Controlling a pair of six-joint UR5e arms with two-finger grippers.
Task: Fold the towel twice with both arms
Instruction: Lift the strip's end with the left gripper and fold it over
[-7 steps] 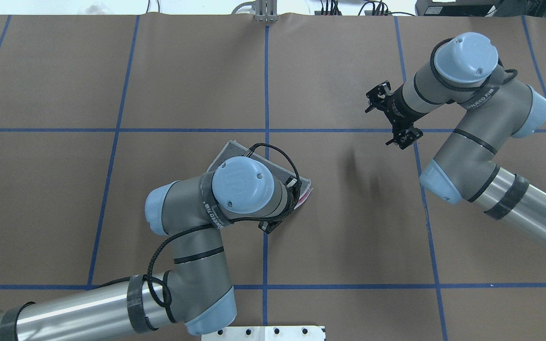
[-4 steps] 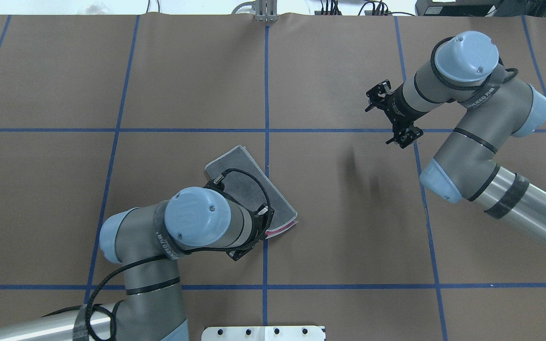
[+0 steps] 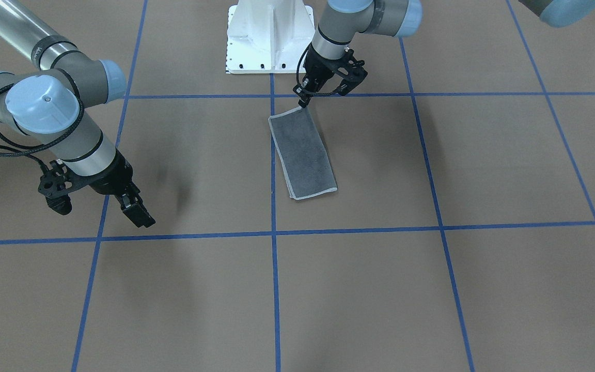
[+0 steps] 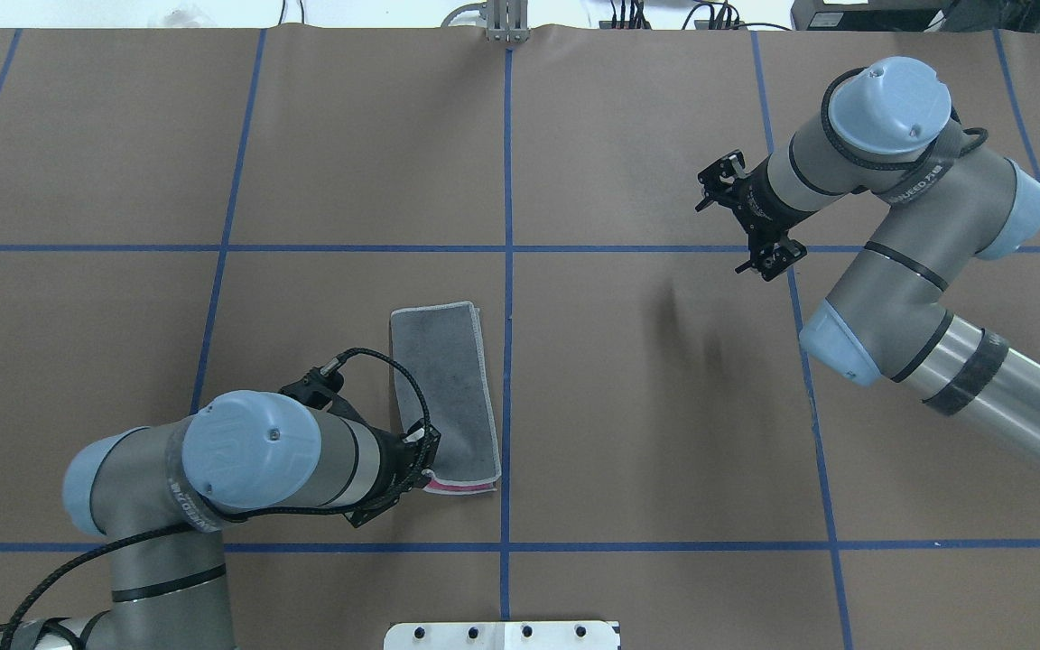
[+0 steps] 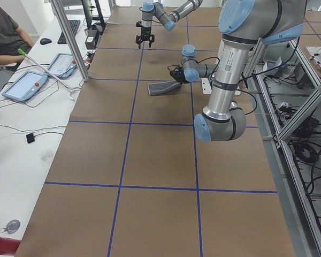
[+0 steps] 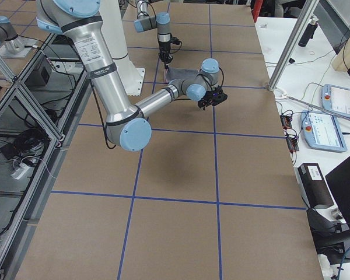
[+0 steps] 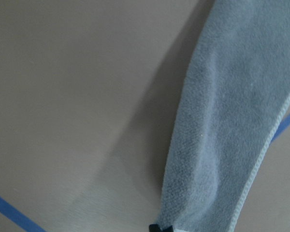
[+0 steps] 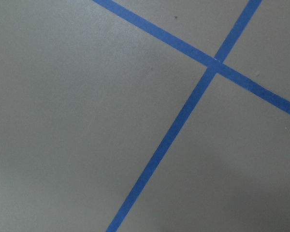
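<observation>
The towel (image 4: 448,388) lies folded into a narrow strip, dark grey face up, just left of the centre blue line; a pink sliver (image 4: 457,486) shows at its near end. It runs away from the base in the front-facing view (image 3: 305,155). My left gripper (image 4: 419,465) is shut on the towel's near corner, and in the front-facing view its tips (image 3: 302,101) meet at that corner. The left wrist view shows the towel (image 7: 232,121) stretching away from a black fingertip (image 7: 157,227). My right gripper (image 4: 746,226) hangs open and empty far to the right, apart from the towel, above the table (image 3: 98,206).
Blue tape lines (image 4: 507,181) grid the brown table cover. The white pedestal base (image 3: 269,36) stands at the near edge. A side bench with tablets (image 5: 27,85) and a seated person (image 5: 5,32) borders the table's far side. The right wrist view shows only a tape crossing (image 8: 215,67).
My left arm has drawn back toward the base and leftward, dragging and turning the towel so it now lies along the centre line. The right arm has stayed still.
</observation>
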